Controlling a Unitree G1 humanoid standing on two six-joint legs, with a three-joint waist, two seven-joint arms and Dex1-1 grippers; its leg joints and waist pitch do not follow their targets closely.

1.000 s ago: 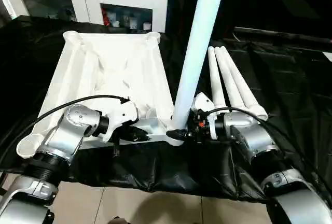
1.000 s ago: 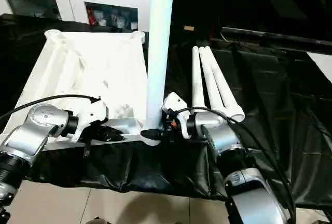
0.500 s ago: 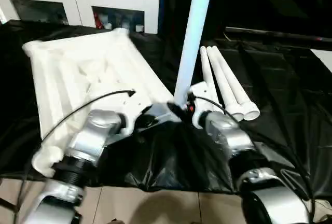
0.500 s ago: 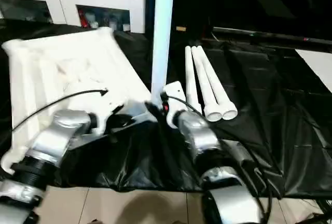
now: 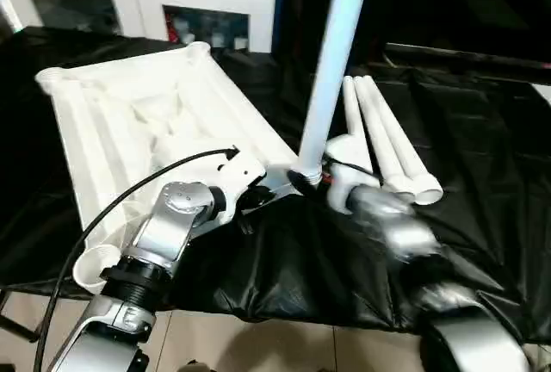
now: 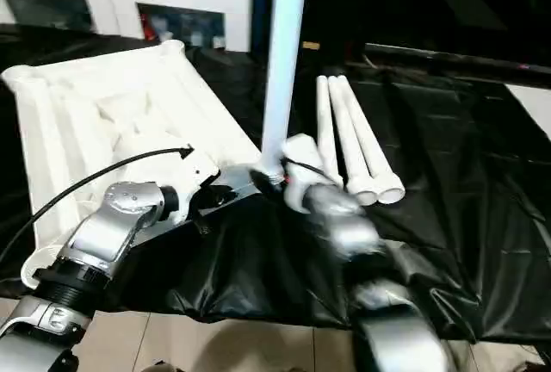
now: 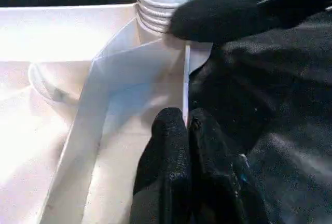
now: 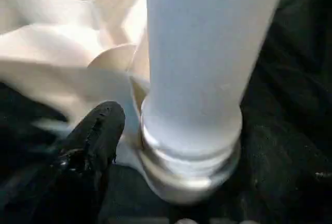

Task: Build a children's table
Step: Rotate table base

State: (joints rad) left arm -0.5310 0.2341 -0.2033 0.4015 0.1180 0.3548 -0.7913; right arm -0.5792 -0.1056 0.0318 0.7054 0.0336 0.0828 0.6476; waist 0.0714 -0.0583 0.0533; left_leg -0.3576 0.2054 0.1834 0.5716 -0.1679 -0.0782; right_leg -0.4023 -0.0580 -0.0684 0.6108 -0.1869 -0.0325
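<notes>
The left gripper [image 7: 185,130] pinches the top's [image 5: 129,122] thin rim beside the corner socket, where a leg [image 5: 331,71] stands upright. The right gripper's [image 8: 155,125] jaws are spread around that leg's base.

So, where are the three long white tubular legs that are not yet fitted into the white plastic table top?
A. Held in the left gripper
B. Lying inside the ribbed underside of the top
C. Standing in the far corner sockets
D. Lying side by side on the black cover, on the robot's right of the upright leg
D: the three loose white tubular legs lie together on the black cover, to the right of the upright leg that stands in the top's near corner socket.
</notes>
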